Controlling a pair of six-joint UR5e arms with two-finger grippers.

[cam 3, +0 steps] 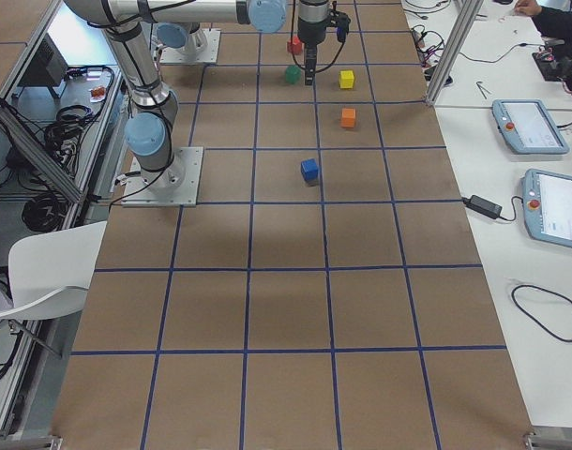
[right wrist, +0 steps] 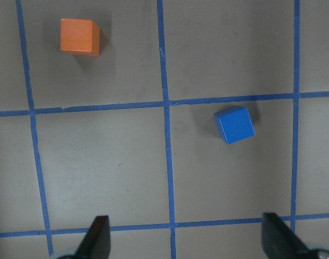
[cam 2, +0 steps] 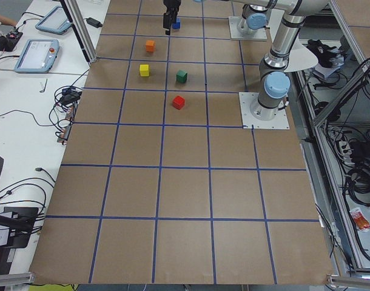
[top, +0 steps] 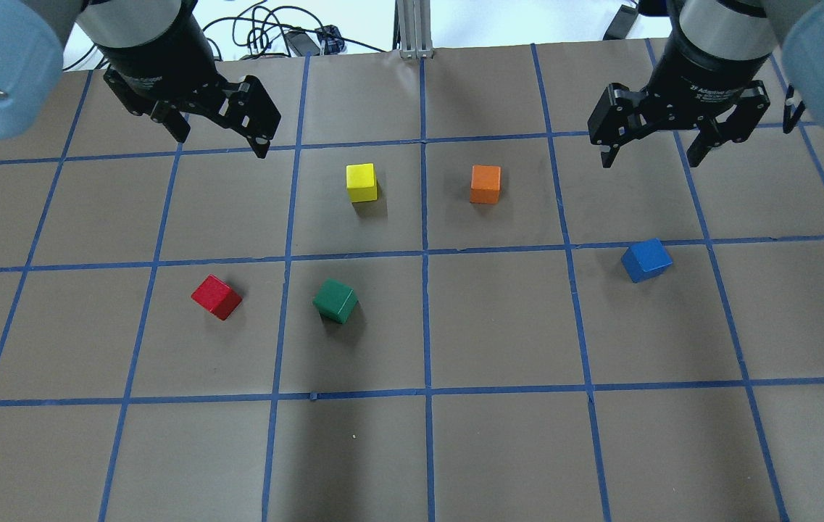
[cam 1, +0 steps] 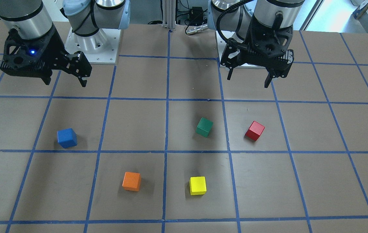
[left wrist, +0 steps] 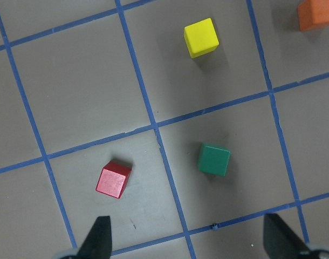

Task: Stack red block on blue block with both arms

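The red block (cam 1: pixel 254 130) lies on the brown gridded table on my left side; it also shows in the overhead view (top: pixel 216 296) and the left wrist view (left wrist: pixel 113 179). The blue block (cam 1: pixel 67 138) lies on my right side, seen overhead (top: pixel 646 259) and in the right wrist view (right wrist: pixel 234 124). My left gripper (top: pixel 222 143) is open and empty, held high, about as far out over the table as the red block. My right gripper (top: pixel 649 161) is open and empty, held high, about as far out as the blue block. The two blocks are far apart.
A green block (top: pixel 335 301) lies just right of the red block. A yellow block (top: pixel 361 182) and an orange block (top: pixel 485 184) lie farther out near the middle. The arm bases (cam 1: pixel 90 42) stand at the robot's edge of the table.
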